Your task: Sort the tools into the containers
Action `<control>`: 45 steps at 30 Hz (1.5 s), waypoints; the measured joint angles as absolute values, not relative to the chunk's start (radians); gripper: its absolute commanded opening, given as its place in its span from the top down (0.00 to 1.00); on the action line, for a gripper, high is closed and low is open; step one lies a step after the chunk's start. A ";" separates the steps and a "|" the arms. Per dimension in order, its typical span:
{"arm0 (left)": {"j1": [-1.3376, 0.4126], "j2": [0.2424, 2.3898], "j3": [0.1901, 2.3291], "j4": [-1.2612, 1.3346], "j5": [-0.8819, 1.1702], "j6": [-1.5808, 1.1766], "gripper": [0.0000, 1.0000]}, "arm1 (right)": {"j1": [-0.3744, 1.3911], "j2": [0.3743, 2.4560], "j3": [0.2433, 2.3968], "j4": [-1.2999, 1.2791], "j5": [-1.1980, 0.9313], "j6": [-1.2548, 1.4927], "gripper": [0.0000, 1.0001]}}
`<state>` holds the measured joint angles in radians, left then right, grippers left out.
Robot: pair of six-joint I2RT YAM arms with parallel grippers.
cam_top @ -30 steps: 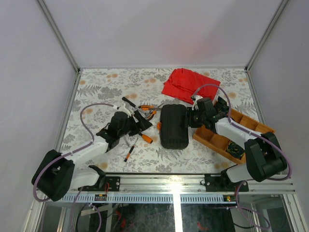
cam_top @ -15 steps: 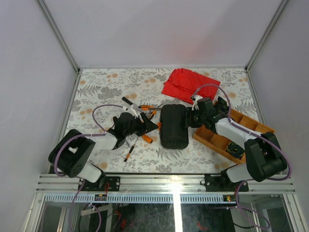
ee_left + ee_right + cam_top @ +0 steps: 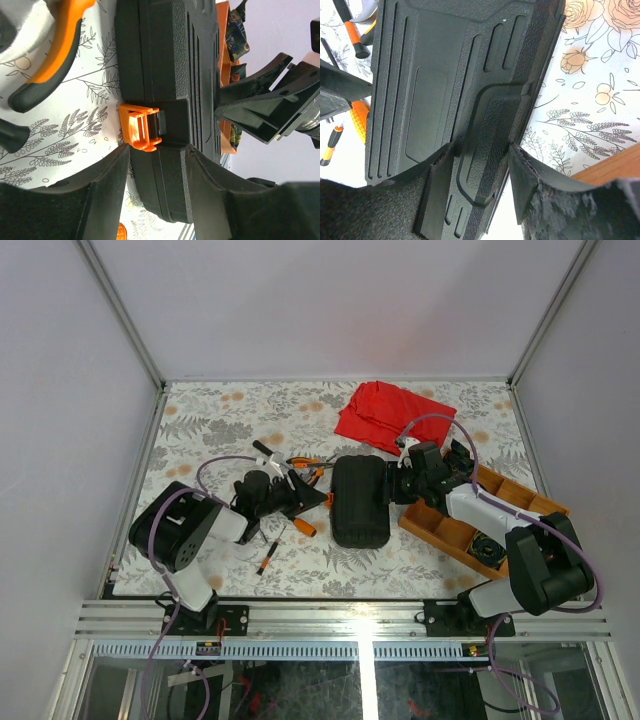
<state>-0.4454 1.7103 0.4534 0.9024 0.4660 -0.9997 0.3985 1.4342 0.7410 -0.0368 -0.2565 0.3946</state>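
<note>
The black tool case (image 3: pixel 360 502) lies shut, ribbed lid up, at the centre of the overhead frame, its orange latch (image 3: pixel 141 126) fastened on its left edge. The right gripper (image 3: pixel 477 145) clenches the moulded handle ridge on the case's right edge, steadying it. The left gripper (image 3: pixel 157 150) straddles the case's rim just below the latch in its wrist view; whether its fingers pinch the rim or stand off it I cannot tell. The pliers (image 3: pixel 305 468) and an orange-handled screwdriver (image 3: pixel 300 527) lie loose on the table (image 3: pixel 200 430) left of centre, not stowed. The step in hand looks like opening the case; next the latch needs prying free, then the lid lifting
</note>
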 measured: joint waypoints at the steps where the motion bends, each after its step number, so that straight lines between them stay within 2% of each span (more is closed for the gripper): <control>1: -0.444 1.724 0.453 0.920 0.475 -1.003 0.53 | 0.398 1.435 0.741 -0.036 -0.257 0.396 0.47; 15: -0.441 1.851 0.454 1.078 0.522 -1.045 0.55 | 0.398 1.435 0.741 -0.035 -0.257 0.400 0.47; 20: -0.441 1.876 0.458 1.116 0.526 -1.051 0.60 | 0.398 1.436 0.741 -0.034 -0.258 0.400 0.48; 30: -0.436 1.946 0.485 1.187 0.541 -1.074 0.61 | 0.397 1.440 0.741 -0.027 -0.268 0.401 0.48; 45: -0.423 1.960 0.493 1.198 0.556 -1.086 0.90 | 0.395 1.440 0.738 -0.024 -0.272 0.401 0.49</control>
<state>-0.4232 1.9602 0.4927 1.1984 0.5560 -1.0863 0.3954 1.4399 0.7383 -0.0242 -0.2718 0.4011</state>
